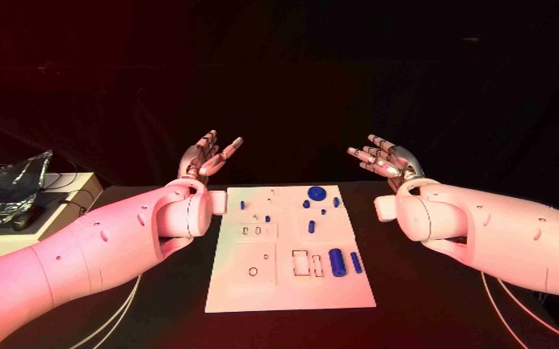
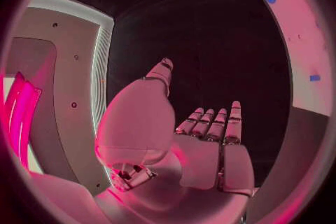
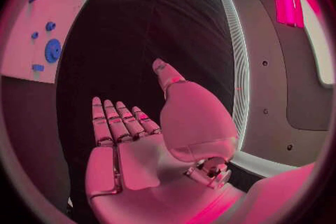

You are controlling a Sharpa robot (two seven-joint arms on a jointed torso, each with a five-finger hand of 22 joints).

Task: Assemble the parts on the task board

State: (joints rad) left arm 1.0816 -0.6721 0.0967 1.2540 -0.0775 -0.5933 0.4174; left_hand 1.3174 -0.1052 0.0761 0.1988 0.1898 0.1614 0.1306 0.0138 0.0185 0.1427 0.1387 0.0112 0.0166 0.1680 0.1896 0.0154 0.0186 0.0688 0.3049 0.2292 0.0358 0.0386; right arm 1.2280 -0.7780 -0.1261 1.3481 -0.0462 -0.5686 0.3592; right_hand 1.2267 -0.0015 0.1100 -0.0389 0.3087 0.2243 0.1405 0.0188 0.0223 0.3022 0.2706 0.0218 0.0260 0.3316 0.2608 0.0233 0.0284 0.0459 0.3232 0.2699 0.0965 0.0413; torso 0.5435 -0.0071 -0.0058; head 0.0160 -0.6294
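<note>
Sitting flat in the middle of the black tabletop (image 1: pixel 443 317): the white task board (image 1: pixel 239 284), long side running near to far. Blue parts on it sit mostly on its right half. Far end has a round gear-like disc (image 1: pixel 317 193), with a smaller round piece (image 1: pixel 306 203) just near-left of it and a small oval piece (image 1: pixel 337 201) to its right. A thin short peg (image 1: pixel 313 225) lies mid-board. Near-right there's a thick cylinder (image 1: pixel 337 261) lying lengthwise and a slimmer bar (image 1: pixel 355 262) just right of it, close but apart. Two tiny blue bits (image 1: pixel 266 218) sit left of centre. Board's left half shows empty outlined slots and holes; can't tell which part matches which.

Left hand (image 1: pixel 208 157) is raised beyond the far-left corner of the board, palm facing inward, fingers straight and spread, released, holding nothing, touching nothing. Left wrist view agrees: palm (image 2: pixel 210 157) bare, fingers extended over dark background.

Right hand (image 1: pixel 385 159) mirrors it beyond the far-right corner, fingers spread, released, nothing in it, clear of the board. Right wrist view shows its palm (image 3: pixel 126 162) bare too.

Both hands are well apart from the parts. Off the left edge of the tabletop sits a pale box (image 1: pixel 58 191) with a crumpled clear bag (image 1: pixel 23 179) on it.
</note>
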